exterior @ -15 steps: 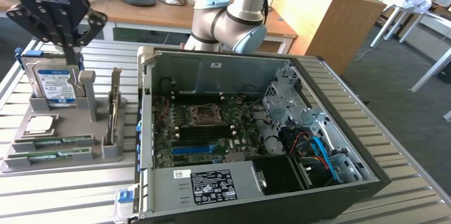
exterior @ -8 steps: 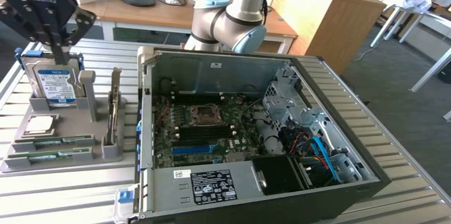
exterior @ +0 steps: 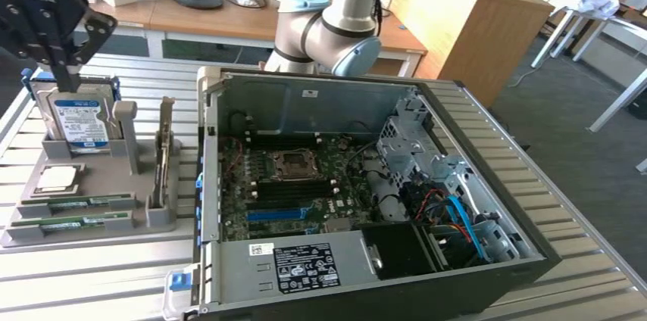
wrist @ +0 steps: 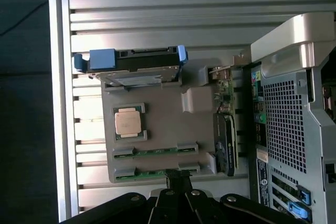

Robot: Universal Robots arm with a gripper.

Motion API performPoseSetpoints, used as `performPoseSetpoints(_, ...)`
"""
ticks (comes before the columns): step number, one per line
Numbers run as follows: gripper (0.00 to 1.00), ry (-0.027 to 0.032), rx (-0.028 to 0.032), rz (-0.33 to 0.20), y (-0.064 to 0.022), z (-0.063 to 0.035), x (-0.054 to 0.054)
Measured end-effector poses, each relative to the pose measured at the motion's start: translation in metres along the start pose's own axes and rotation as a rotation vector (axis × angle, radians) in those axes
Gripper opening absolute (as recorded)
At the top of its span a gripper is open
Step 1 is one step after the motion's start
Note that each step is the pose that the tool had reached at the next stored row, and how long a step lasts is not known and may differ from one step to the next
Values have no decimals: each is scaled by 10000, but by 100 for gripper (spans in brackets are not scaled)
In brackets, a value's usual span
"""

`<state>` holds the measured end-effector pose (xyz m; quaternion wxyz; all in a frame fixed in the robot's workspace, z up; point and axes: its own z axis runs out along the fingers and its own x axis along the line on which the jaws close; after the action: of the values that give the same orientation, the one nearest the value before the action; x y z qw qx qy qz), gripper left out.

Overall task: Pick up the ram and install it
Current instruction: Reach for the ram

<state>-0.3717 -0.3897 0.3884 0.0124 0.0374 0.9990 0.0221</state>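
The worktop (exterior: 101, 283) carries two assemblies. The open computer case (exterior: 303, 101) occupies the centre and right of the exterior view, with its motherboard (exterior: 293, 185) exposed. The grey parts fixture (exterior: 101, 232) sits at the lower left of that view, just beside the case. It holds a hard drive (exterior: 81, 120), a processor (exterior: 57, 179) and the memory.

The end effector (exterior: 64, 79) hangs at the upper left of the exterior view, above the fixture and apart from every part on it. Its jaws are fully closed and grip nothing.

The ram (exterior: 73, 222) stands on its long edge in the fixture's outermost cradle, at the lower left of the exterior view. A second ram strip (exterior: 79, 203) rests in the neighbouring cradle. In the wrist view, the closed tips appear near the outermost strip.

We judge the pick-up step to be in hand, at the approach stage, with the ram not yet grasped. A grasp calls for the jaws to part wider than the strip's thickness and to align across its long edges. It also calls for a straight descent between the cradle's end blocks, without disturbing the neighbouring strip.
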Motion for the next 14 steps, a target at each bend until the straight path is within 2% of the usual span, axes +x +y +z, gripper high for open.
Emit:
performPoseSetpoints(9,10,2,1,0,-10,0,14)
performPoseSetpoints(14,10,0,0,0,-129,-5,35)
